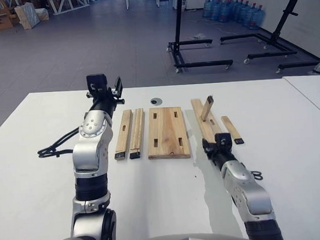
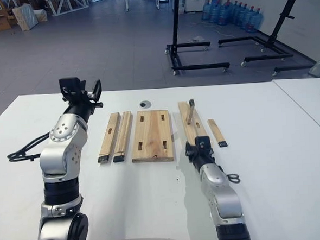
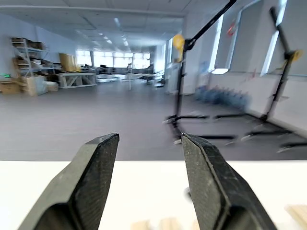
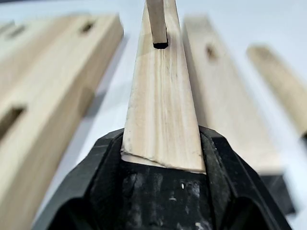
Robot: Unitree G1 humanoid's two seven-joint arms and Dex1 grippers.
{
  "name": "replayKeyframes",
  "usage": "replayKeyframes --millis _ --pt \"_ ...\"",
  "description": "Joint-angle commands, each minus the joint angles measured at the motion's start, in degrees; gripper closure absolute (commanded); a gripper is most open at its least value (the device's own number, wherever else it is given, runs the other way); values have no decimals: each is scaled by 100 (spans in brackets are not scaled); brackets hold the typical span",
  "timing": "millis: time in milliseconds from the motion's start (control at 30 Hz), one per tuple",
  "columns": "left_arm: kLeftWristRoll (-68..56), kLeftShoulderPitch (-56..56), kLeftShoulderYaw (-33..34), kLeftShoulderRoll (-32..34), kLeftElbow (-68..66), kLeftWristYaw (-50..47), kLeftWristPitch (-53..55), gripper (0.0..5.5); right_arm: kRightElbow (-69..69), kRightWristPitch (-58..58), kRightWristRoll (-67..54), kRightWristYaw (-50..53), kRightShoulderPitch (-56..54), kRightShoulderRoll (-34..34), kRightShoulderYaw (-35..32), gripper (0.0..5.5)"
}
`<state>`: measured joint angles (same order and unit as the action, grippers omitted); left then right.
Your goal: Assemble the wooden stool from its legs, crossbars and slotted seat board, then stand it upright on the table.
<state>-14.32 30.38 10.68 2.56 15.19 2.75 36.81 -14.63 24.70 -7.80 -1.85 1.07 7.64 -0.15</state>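
Note:
The slotted seat board (image 1: 168, 132) lies flat in the middle of the white table (image 1: 292, 144). Two wooden legs (image 1: 124, 134) with black feet lie side by side to its left. On its right, my right gripper (image 1: 215, 145) is shut on the near end of a leg (image 4: 160, 100). A short crossbar (image 1: 207, 107) stands tilted in that leg's slot. Another leg (image 4: 225, 91) lies right beside the held one. A loose crossbar (image 1: 231, 129) rests farther right. My left gripper (image 1: 105, 88) is raised above the table's far left, open and holding nothing, its fingers (image 3: 100, 182) partly apart.
A round grey grommet (image 1: 156, 101) sits in the table behind the seat board. A black cable (image 1: 53, 148) loops in the air left of my left arm. Black wheeled stands (image 1: 199, 57) are on the floor beyond the table. A second table (image 1: 315, 88) adjoins at right.

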Motion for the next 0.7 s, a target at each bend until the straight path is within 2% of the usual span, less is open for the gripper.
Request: replayKeyframes --millis 33,133,267,467,700 --pt "-2112 674 1151 -291 -295 269 1255 312 -468 -1094 46 -568 -504 307 -1 346" --pt "-4358 875 1893 -655 -366 -105 2128 312 -750 -1693 -36 -1135 -551 514 187 346" --pt "-6215 756 1998 -782 -451 -954 2425 312 -1043 -1964 -113 -1629 -500 631 440 346" --pt "-7217 473 1413 -735 -340 -1611 2199 312 -1565 -1786 -297 -1981 -437 617 846 346" --pt "-7739 666 1269 54 -377 -1761 1778 312 -1795 -1604 -623 -2282 -71 702 1037 346"
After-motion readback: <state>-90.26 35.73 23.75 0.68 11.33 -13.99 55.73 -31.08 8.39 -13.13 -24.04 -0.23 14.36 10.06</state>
